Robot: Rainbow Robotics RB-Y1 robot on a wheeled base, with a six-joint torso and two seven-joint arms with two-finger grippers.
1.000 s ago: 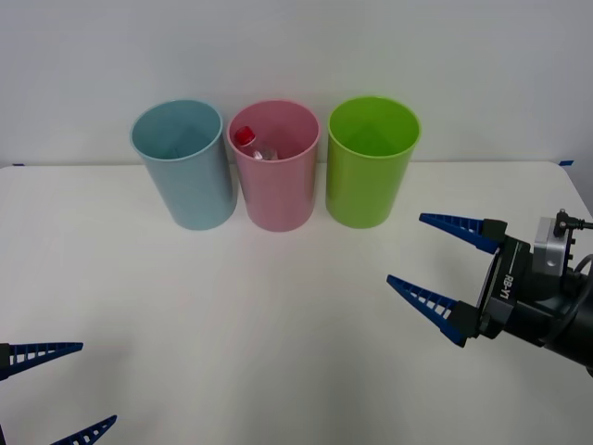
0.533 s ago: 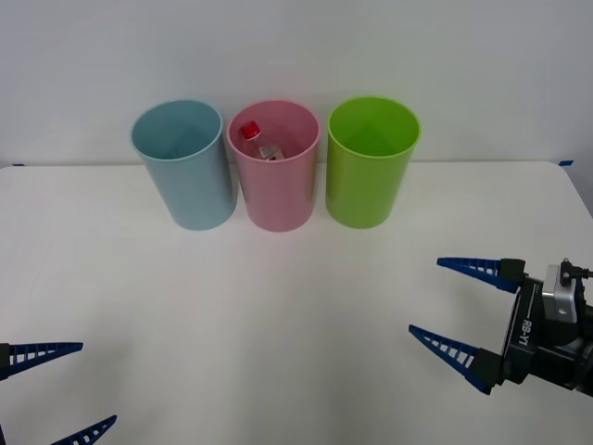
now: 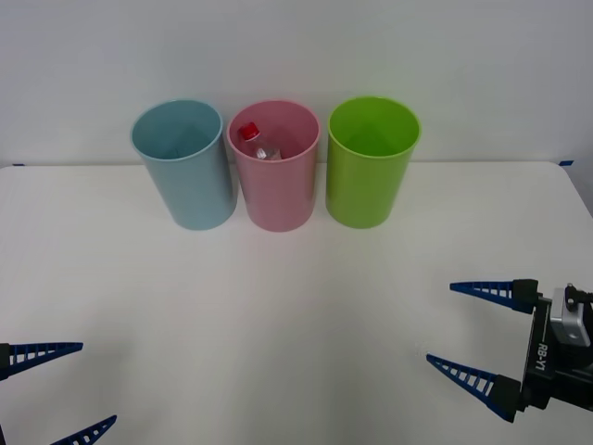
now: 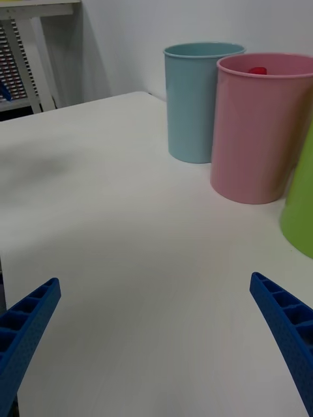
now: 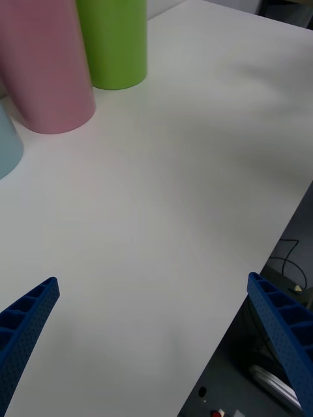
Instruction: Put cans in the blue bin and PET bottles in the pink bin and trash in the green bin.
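Three tall bins stand in a row at the back of the white table: the blue bin (image 3: 184, 165) on the left, the pink bin (image 3: 274, 167) in the middle, the green bin (image 3: 371, 162) on the right. Inside the pink bin lies the PET bottle (image 3: 255, 142), its red cap up; that cap peeks over the pink bin's (image 4: 259, 127) rim in the right wrist view. My right gripper (image 3: 475, 334) hovers open and empty over the table's near right. My left gripper (image 3: 63, 389) is open and empty at the near left corner.
The blue bin (image 4: 197, 101) and green bin (image 4: 301, 208) flank the pink one in the right wrist view. The left wrist view has the pink bin (image 5: 45, 65), green bin (image 5: 114, 40) and the table's edge (image 5: 261, 260) with floor and cables beyond.
My right gripper has drawn back toward the near right edge of the table, away from the bins, staying open. The left gripper has not moved.
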